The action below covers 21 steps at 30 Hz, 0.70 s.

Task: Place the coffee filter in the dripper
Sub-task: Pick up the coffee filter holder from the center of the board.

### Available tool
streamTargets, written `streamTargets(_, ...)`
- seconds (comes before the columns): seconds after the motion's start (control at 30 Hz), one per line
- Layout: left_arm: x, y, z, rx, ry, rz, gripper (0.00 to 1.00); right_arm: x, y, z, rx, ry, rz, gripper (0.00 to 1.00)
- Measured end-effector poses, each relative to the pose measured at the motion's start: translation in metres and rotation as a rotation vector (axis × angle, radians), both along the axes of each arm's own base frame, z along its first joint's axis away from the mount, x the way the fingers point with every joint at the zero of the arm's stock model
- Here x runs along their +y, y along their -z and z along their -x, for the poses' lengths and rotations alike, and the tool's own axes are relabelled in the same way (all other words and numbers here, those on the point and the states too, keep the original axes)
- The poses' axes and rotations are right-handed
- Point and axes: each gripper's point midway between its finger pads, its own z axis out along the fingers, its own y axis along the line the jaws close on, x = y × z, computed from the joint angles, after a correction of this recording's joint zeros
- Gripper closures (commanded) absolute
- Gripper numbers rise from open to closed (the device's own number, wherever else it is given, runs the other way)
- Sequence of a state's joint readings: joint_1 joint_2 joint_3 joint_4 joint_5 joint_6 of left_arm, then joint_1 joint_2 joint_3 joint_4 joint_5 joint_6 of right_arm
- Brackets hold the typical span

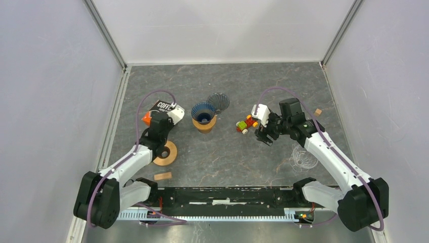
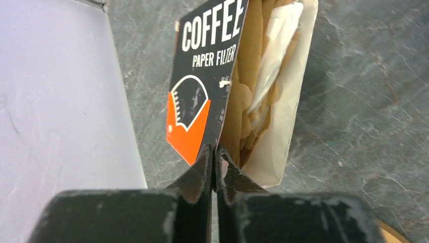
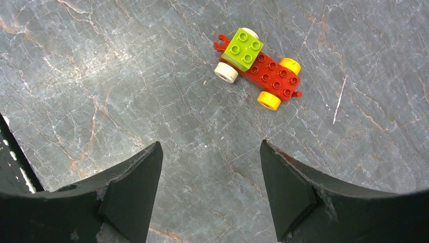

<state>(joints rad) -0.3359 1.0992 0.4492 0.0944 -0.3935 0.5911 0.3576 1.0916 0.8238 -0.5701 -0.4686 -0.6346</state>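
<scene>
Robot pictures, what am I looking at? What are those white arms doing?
They are two robot arms bolted to a table. One picture looks down from above. The other two come from little cameras on each wrist. The left pincer is shut on the edge of the coffee filter box. The right pincer is open and empty, above a toy car. Also on the table are a blue dripper, a wooden ring and a clear glass piece.

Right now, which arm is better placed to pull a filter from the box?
Left. The left gripper is shut on the front panel of the coffee filter box. The right gripper hangs open above the toy car, away from the box.
</scene>
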Motion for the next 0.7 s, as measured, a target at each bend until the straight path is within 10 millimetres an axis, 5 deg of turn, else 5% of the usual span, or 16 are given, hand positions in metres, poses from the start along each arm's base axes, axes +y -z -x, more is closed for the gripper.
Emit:
streamTargets(0.33,0.016,-0.050,-0.008,-0.037,-0.020,0.059,0.98,0.016,-0.033,-0.004,-0.054,-0.082,-0.050,0.23)
streamTargets(0.53,0.015,-0.050,0.000,0.015,0.002,0.073,0.98,0.042,-0.061,-0.003,-0.118,-0.177,-0.091,0.23)
streamTargets(0.7,0.011,-0.052,0.009,0.058,0.031,0.086,0.98,0.059,-0.060,0.004,-0.116,-0.236,-0.090,0.24)
